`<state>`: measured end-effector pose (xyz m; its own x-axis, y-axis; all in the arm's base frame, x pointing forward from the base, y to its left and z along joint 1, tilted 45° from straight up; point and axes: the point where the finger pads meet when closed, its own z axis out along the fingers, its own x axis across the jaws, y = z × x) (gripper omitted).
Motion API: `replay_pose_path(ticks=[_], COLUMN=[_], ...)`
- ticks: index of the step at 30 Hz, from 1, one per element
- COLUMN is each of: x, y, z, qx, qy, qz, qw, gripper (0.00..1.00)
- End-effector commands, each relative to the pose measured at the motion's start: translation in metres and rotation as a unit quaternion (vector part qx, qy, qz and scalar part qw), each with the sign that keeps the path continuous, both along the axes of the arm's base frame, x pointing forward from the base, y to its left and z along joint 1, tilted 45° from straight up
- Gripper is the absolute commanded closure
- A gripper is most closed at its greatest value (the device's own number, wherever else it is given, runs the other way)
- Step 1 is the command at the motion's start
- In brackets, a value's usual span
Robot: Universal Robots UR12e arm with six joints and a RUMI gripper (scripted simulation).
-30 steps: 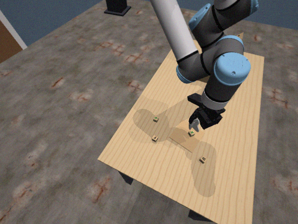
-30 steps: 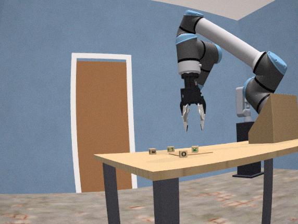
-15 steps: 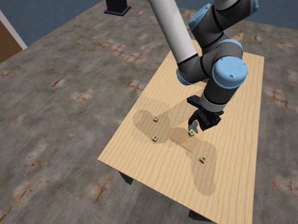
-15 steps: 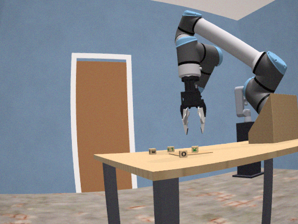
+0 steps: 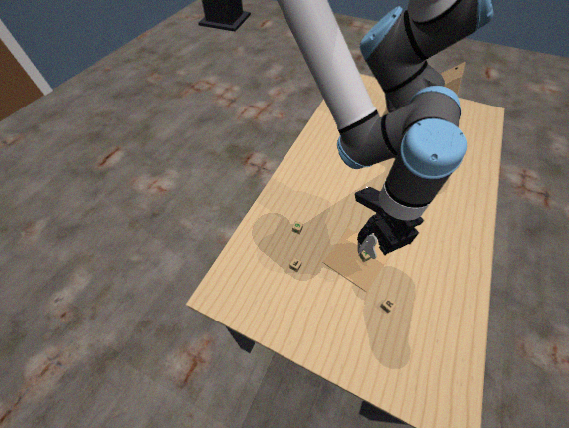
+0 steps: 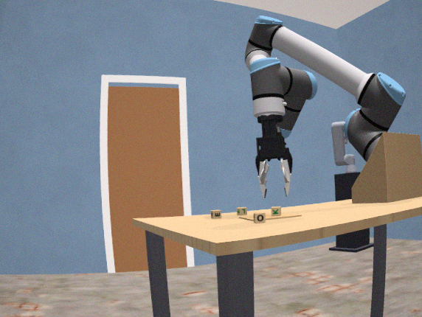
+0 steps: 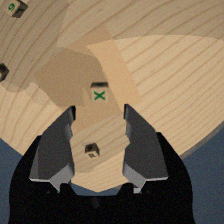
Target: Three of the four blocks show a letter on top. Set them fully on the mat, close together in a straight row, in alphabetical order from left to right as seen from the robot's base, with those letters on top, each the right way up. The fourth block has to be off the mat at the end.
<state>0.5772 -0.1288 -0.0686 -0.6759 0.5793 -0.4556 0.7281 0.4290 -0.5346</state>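
"What is the largest thing here?"

"A pale wooden table (image 5: 448, 299) (image 6: 206, 231) (image 7: 170, 65), with a grey, white and blue robot arm (image 5: 434, 149) (image 6: 321, 55) reaching over it."

"And at the end of the arm?"

"A black claw with silver fingers (image 5: 369, 252) (image 6: 276, 196), pointing down. Its fingers are spread partway, with a gap between the tips and nothing pinched. In the exterior view, the tips hang above the table, clear of every block."

"What lies below?"

"A thin tan mat (image 5: 348, 271) (image 6: 291, 216) (image 7: 120, 77). On it sits a small wooden cube with a green X on top (image 5: 365, 255) (image 6: 276, 211) (image 7: 99, 94); the exterior view shows a green K on its side. It is below the claw. The wrist view shows it just beyond the gap between the fingertips, touching neither."

"Where are the other three blocks?"

"All off the mat, well apart from the claw. One has a green curved character on top (image 5: 297, 228) (image 6: 241, 211) (image 7: 16, 7); near it is the F-topped block (image 5: 295, 265) (image 6: 216, 214) (image 7: 2, 73). The R-topped block (image 5: 387, 305) (image 6: 259, 217) (image 7: 91, 150) sits alone beyond another side of the mat, with an O on one side. No row is formed."

claw (image 5: 371, 253) (image 6: 276, 196) (image 7: 99, 105) | lower than before | fingertips now nearer the tabletop (image 5: 448, 269) (image 6: 184, 229) (image 7: 170, 65)
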Motion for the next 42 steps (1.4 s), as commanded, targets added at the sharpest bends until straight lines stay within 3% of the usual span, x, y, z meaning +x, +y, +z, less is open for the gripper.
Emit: replay_pose_path(ticks=[1, 42], x=[-0.0003, -0.0014], y=[-0.0056, -0.0138], z=[-0.0059, -0.0144], qx=[0.0, 0.0], qy=[-0.001, -0.001], qz=[0.0, 0.0], qw=[1.0, 1.0], gripper=[0.63, 0.63])
